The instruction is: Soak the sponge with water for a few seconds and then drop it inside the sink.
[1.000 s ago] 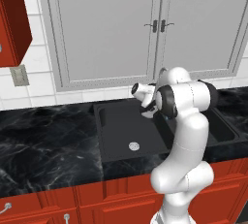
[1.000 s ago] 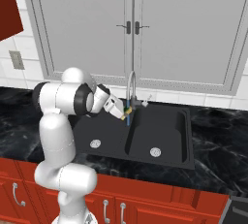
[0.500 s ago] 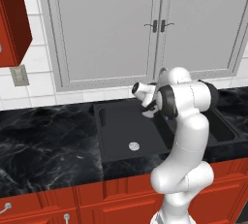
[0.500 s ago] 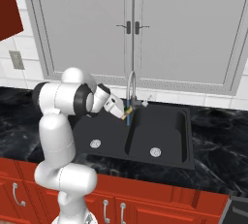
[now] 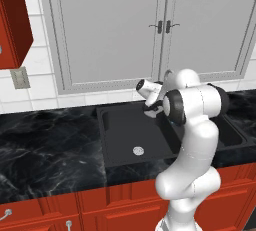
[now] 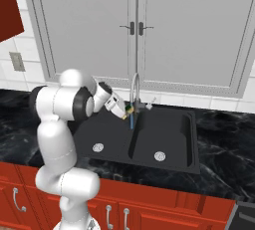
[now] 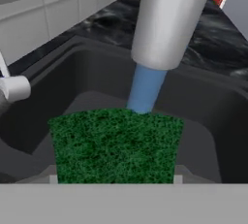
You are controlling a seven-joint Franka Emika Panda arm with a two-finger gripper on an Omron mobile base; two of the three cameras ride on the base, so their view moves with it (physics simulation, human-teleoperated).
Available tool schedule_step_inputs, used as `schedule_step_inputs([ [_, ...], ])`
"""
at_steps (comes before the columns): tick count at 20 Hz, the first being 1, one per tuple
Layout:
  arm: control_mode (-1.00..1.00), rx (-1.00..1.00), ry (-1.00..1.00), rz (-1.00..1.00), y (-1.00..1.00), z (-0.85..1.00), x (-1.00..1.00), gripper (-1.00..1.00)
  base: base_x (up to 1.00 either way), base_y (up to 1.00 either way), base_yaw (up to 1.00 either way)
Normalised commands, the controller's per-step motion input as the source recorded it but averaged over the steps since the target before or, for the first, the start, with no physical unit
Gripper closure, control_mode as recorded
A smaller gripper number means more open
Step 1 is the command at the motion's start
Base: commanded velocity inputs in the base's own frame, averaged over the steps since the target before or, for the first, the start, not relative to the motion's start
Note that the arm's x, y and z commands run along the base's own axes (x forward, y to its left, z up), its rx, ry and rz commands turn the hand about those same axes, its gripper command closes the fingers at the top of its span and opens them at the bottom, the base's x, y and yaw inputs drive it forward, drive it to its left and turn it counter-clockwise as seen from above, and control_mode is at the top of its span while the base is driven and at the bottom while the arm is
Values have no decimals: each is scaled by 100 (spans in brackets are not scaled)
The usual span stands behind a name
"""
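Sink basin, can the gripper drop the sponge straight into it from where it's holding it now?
Probably yes: the gripper holds the sponge under the water, above the sink, nothing visible between.

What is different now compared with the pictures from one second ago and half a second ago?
The arm shifted slightly. The pincer still holds the sponge under the water from the faucet, above the sink.
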Motion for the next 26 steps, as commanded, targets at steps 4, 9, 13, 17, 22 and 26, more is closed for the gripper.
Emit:
schedule_step_inputs([
  [4,-100,10,0,7,30,11,-6,100,0,0,0],
  [9,-100,7,0,10,36,14,-4,100,0,0,0],
  [13,-100,6,1,16,48,12,-9,100,0,0,0],
  [17,-100,5,5,21,53,7,-14,100,0,0,0],
  [22,-100,6,5,21,45,15,-3,100,0,0,0],
  [26,-100,10,4,19,24,10,0,100,0,0,0],
])
